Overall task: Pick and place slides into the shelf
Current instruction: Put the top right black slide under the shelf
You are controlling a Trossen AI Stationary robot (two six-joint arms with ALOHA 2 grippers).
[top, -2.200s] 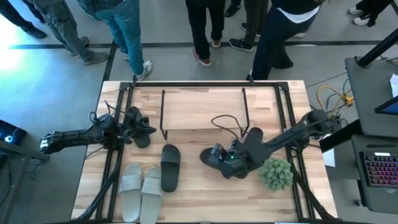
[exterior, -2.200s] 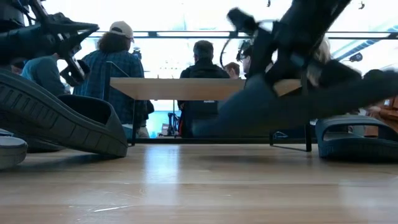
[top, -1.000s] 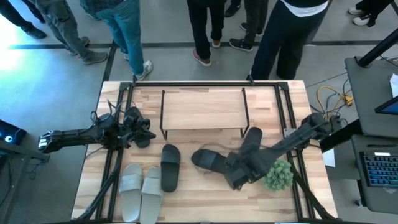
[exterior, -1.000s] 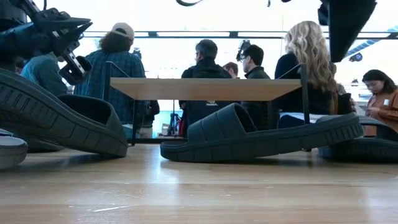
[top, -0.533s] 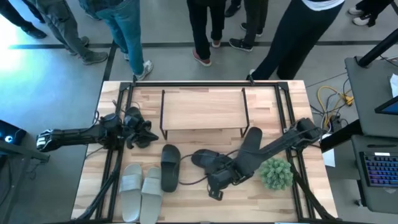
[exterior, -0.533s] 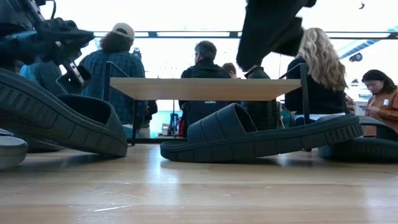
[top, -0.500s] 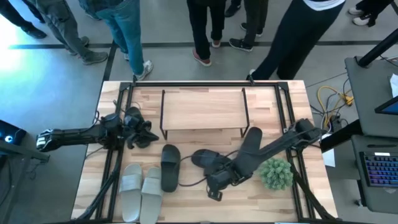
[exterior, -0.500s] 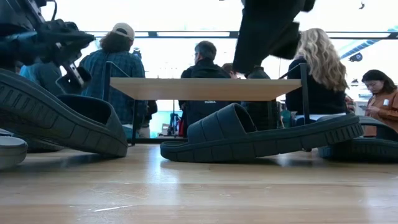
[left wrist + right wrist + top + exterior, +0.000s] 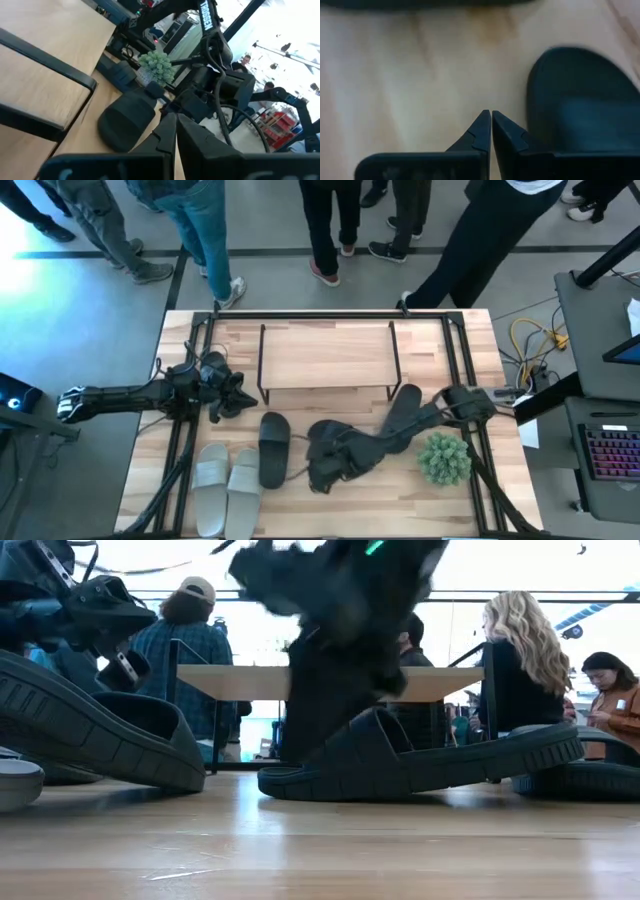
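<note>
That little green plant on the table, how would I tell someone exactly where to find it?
Start at the low wooden shelf at the back of the table, then come toward the front right corner. The plant sits there, beside the right arm and just right of a black slide. It is the only green, bushy thing among the flat slides.

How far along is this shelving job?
Done: nothing; the light-wood shelf with black wire legs shows a bare top. In hand: nothing; right gripper shut, empty, beside a black open-toe slide, left gripper shut by another black slide. Left: all six on the table, including two pale grey slides.
</note>
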